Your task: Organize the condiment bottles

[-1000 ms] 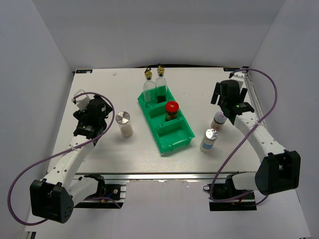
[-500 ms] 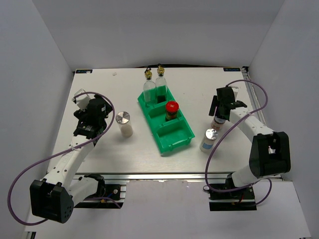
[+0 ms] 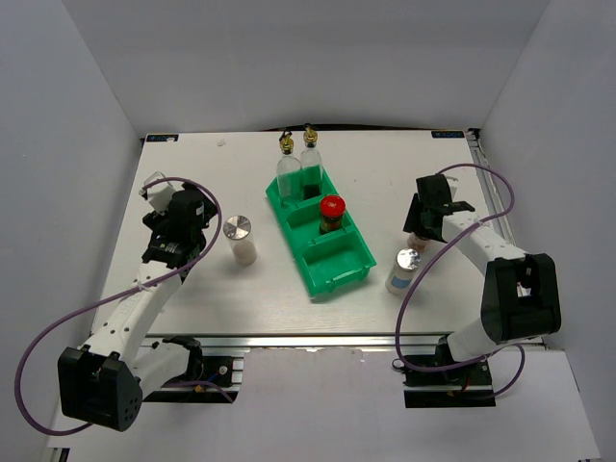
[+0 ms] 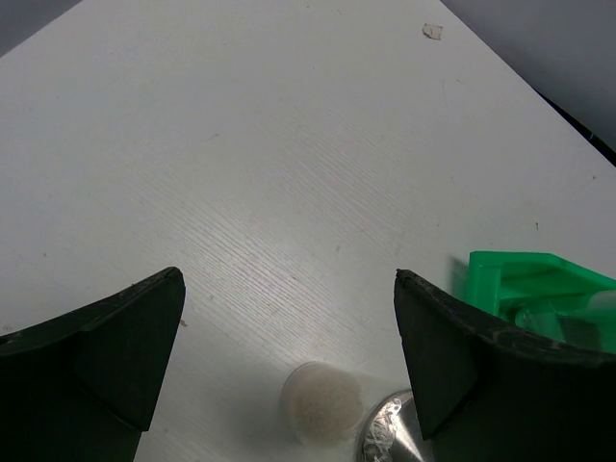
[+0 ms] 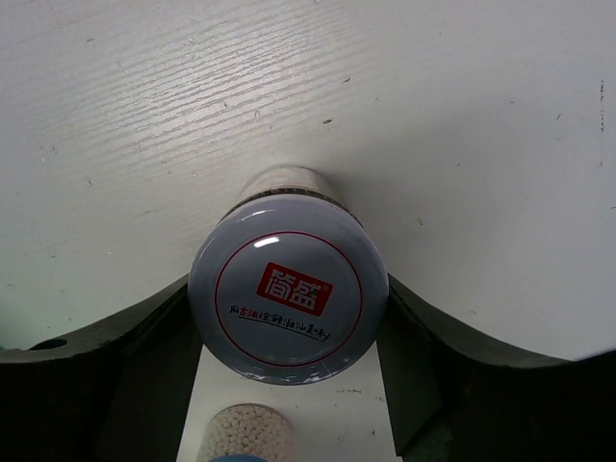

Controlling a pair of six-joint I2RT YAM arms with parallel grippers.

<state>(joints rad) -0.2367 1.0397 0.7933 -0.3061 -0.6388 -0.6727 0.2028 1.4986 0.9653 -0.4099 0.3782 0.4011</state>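
Hiding white-lidded jar (image 5: 288, 302): right pincer (image 3: 421, 229).

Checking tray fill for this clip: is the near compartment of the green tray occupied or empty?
Empty. In the top view the near compartment of the green tray shows bare green floor; the red-lidded jar stands in the middle one.

The pale lid of the jar (image 5: 289, 303) between the right pincer's fingers carries the only readable print: a red rectangle at the lid's centre with white Chinese characters reading 简盛, ringed by a thin red circle. Below that rectangle runs one line of small dark characters, too fine to read.
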